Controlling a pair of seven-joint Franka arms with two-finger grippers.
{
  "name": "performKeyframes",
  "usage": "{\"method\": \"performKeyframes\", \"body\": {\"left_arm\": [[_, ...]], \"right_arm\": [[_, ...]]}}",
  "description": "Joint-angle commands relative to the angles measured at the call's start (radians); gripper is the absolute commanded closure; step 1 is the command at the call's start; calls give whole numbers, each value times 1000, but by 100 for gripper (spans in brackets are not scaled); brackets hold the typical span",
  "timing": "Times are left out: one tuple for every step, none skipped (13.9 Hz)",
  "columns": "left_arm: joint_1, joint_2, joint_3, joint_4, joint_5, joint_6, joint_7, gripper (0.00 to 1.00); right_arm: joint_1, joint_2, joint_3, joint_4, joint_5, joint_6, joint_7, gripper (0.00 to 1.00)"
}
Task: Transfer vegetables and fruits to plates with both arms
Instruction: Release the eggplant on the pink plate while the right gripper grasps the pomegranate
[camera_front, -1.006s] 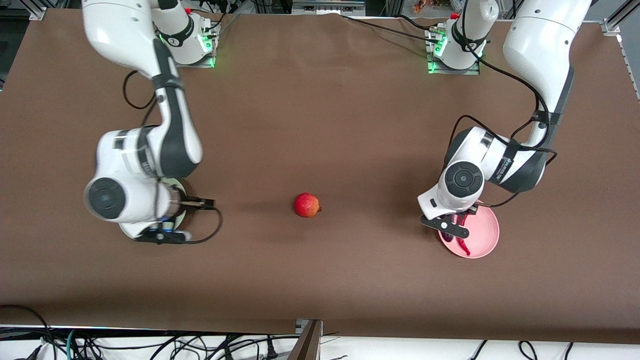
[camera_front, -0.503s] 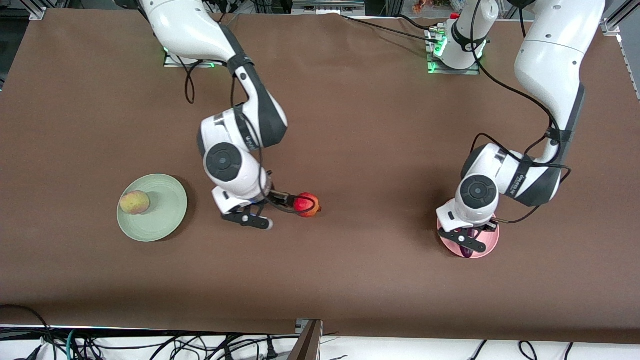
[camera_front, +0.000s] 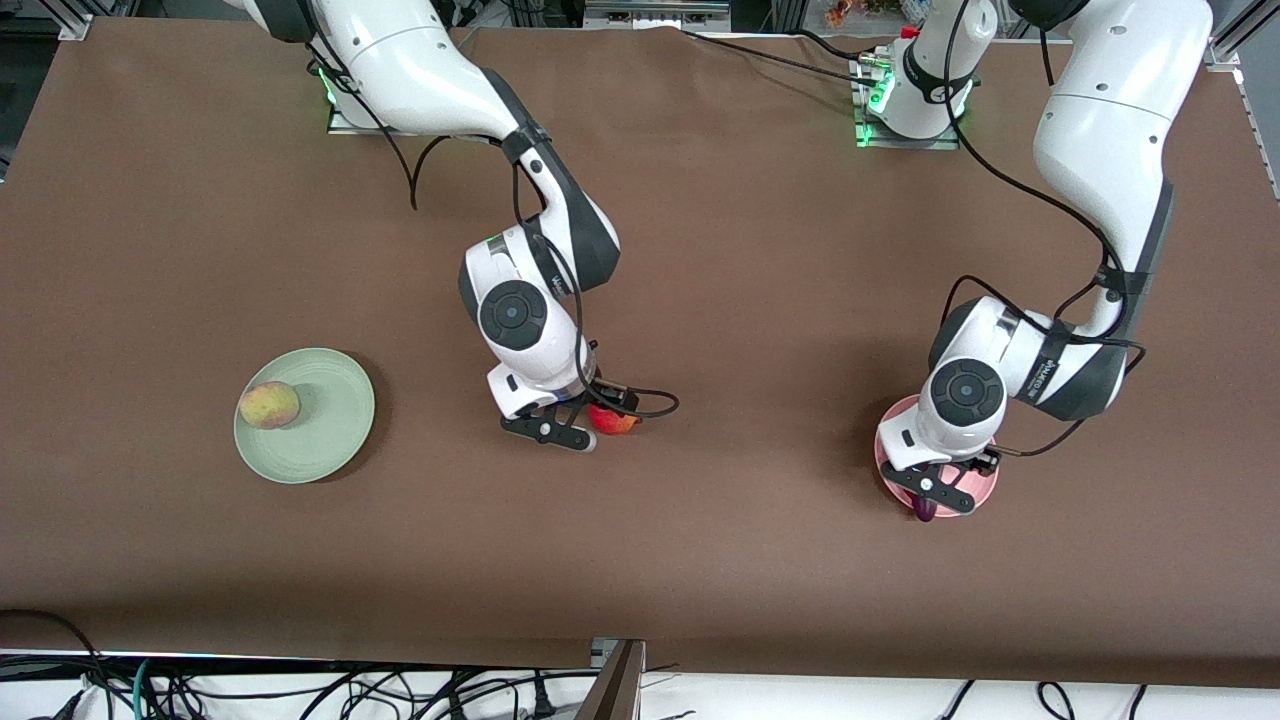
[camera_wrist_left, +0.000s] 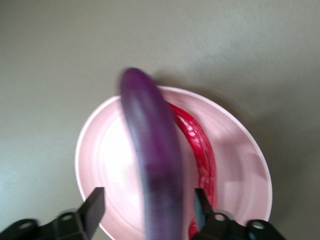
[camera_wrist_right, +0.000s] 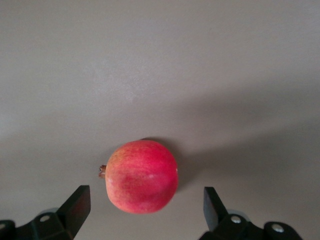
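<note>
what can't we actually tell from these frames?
- Front view: pink plate mostly hidden by the left arm's wrist; chili pepper shows only in the left wrist view.
- Left wrist view: eggplant blurred and cut off by the edge between the open left gripper; resting or falling, cannot tell.
- Front view: red fruit half hidden by the open right gripper.

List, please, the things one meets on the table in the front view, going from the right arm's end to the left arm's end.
yellow-green fruit on the mint green plate → right gripper over the red fruit → left gripper over the pink plate, with the purple eggplant.
</note>
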Motion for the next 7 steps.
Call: {"method": "performKeyframes", "body": {"left_arm": [[11, -86, -15, 10, -57, -74, 29, 0], [10, -129, -15, 12, -109, -108, 28, 0], [11, -167, -13, 12, -170, -129, 28, 0], [17, -209, -10, 12, -240, -163, 25, 0], [28, -241, -7, 19, -305, -201, 23, 0], [49, -275, -7, 39, -365, -258, 23, 0], [62, -301, -7, 67, -405, -331, 26, 0]], "right_arm": [[10, 35, 2, 19, 9, 40, 16, 0], [12, 38, 2, 17, 9, 47, 16, 0], [13, 43, 2, 19, 9, 55, 16, 0], [15, 48, 2, 19, 11, 61, 16, 0], [15, 51, 2, 17, 9, 66, 16, 0], [15, 58, 2, 19, 9, 70, 16, 0], [24, 63, 2, 19, 9, 80, 16, 0]]}}
